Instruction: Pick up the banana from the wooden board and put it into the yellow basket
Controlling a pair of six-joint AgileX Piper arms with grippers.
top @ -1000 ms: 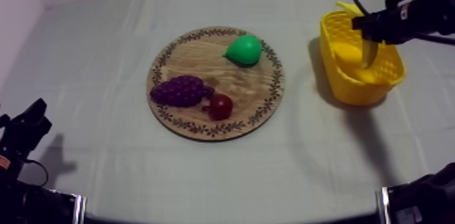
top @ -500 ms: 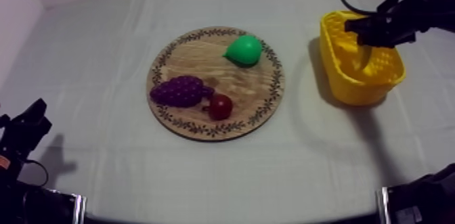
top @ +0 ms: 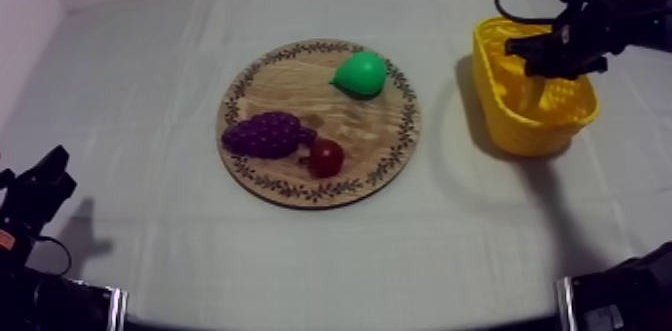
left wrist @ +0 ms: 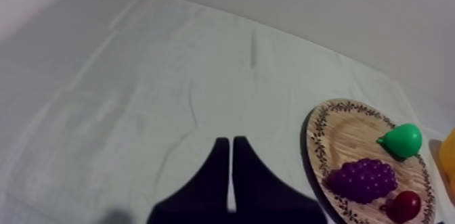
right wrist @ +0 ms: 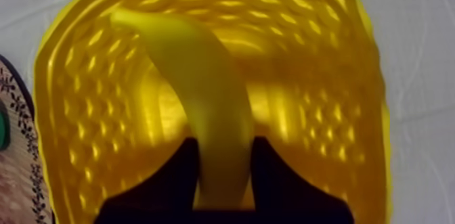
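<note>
Banana is basically home, I'd say: in the right wrist view it hangs down inside the yellow basket with its far tip up near the back wall, and my right gripper has its two black fingers clamped on the near end, one on each side. From the top view that right gripper sits right over the yellow basket at the right side of the table. So the pickup and the carry look done. What's left, as I read it, is letting go and lifting out without snagging the mesh walls, which sit close around the fingers. I can't tell whether the fruit touches the basket floor yet, so a drop might make it bounce or tip. The wooden board holds the pear, the grapes and the small red fruit, all well apart from the basket and not in the way. My left gripper is parked low on its own side, fingers pressed together on nothing, nowhere near the action.
</note>
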